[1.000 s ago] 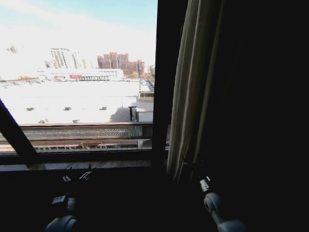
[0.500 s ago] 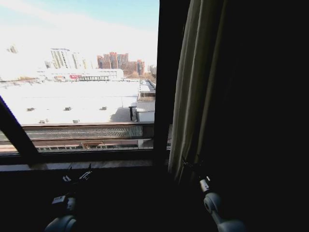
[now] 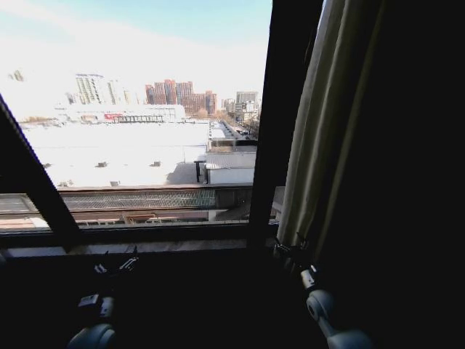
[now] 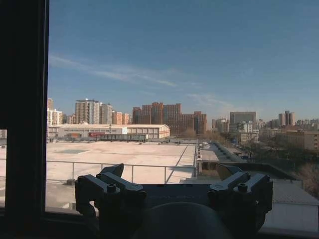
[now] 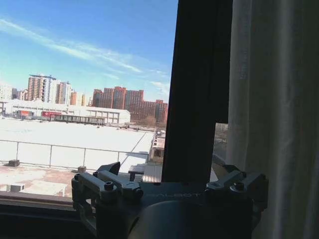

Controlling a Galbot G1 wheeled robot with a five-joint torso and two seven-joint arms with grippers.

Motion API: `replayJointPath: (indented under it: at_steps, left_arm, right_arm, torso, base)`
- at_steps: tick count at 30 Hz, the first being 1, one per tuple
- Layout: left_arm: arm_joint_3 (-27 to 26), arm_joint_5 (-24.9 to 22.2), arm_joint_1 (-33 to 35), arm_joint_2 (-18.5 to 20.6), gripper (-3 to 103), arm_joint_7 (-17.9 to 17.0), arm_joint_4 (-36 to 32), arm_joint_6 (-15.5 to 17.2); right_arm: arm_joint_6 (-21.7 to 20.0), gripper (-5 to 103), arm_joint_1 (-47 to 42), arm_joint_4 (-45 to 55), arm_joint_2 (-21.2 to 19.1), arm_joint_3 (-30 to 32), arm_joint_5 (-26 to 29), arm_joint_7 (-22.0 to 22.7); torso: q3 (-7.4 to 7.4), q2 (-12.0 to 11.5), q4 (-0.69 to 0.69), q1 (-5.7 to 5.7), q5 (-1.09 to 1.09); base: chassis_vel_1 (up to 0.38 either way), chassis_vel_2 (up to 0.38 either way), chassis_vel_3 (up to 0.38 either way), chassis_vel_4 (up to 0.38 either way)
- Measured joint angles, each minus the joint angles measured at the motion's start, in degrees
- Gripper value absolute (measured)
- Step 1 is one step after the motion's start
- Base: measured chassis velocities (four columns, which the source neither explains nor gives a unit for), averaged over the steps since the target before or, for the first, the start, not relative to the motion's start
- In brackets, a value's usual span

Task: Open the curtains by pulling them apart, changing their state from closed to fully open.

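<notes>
Curtains (image 3: pixel 327 131) now farther right, beside right hand (image 3: pixel 290 251).

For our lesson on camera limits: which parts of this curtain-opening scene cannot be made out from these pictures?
- Curtain top and rail: cut off by the head view's upper edge.
- Curtain's far side: lost in darkness, head view.
- Curtain bottom: cut off by the right wrist view's lower edge.
- Any left-hand curtain: beyond the head view's edge.
- Left gripper is open before the window frame.
</notes>
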Motion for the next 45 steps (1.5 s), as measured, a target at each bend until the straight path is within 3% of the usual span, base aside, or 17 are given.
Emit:
replayJointPath:
  at_steps: [45]
  left_arm:
    - [0.0, 0.0, 0.0, 0.0, 100, 0.0, 0.0, 0.0]
  right_arm:
    - [0.0, 100, 0.0, 0.0, 0.0, 0.0, 0.0, 0.0]
  torso:
    - [0.0, 0.0, 0.0, 0.0, 0.01]
  base:
    - [0.369, 0.339, -0.373, -0.341]
